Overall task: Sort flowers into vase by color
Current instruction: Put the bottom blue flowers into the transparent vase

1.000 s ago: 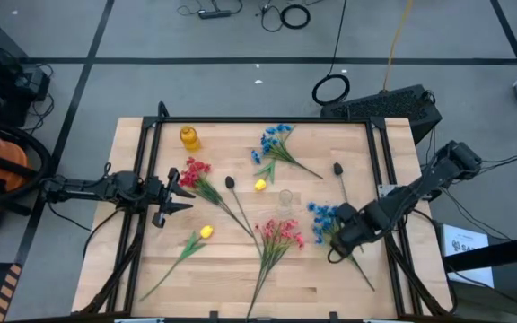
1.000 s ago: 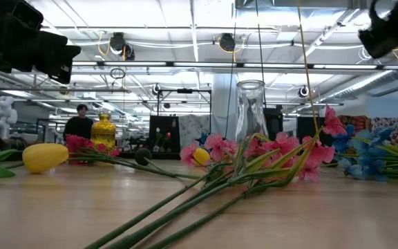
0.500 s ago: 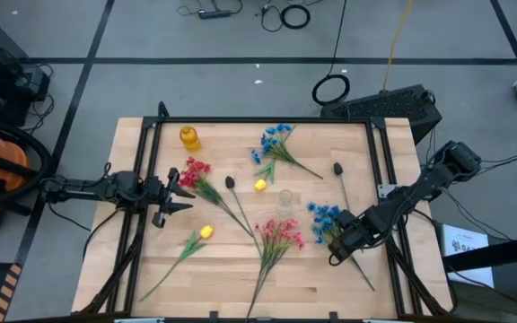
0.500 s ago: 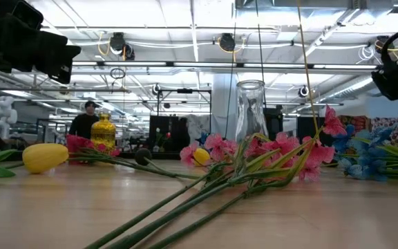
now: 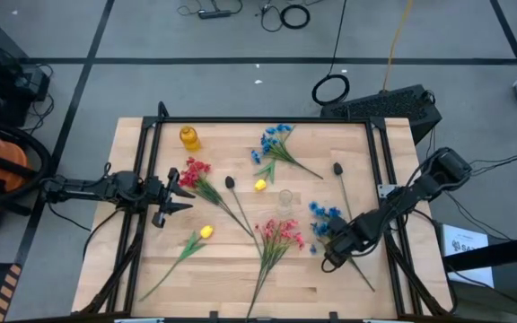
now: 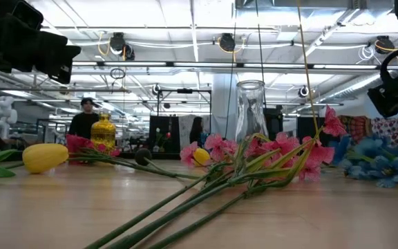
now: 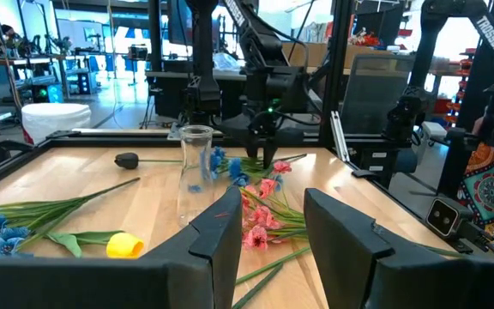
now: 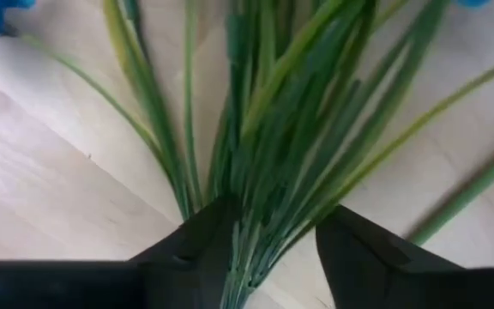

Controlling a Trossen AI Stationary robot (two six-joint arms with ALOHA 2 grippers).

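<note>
Flowers' blue sprig (image 5: 324, 215) stems sit between the right gripper (image 5: 334, 256)'s parted fingers, clear vase (image 5: 285, 201) nearby.

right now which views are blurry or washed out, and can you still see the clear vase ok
Right wrist view: close and soft, green stems filling it between the right end effector fingers. Low view: near pink flowers sharp enough, blue flowers smeared, bright ceiling lights behind the clear vase. High view: even light, but the vase is faint against the wood. Left wrist view: windows glare, vase outline readable.
</note>
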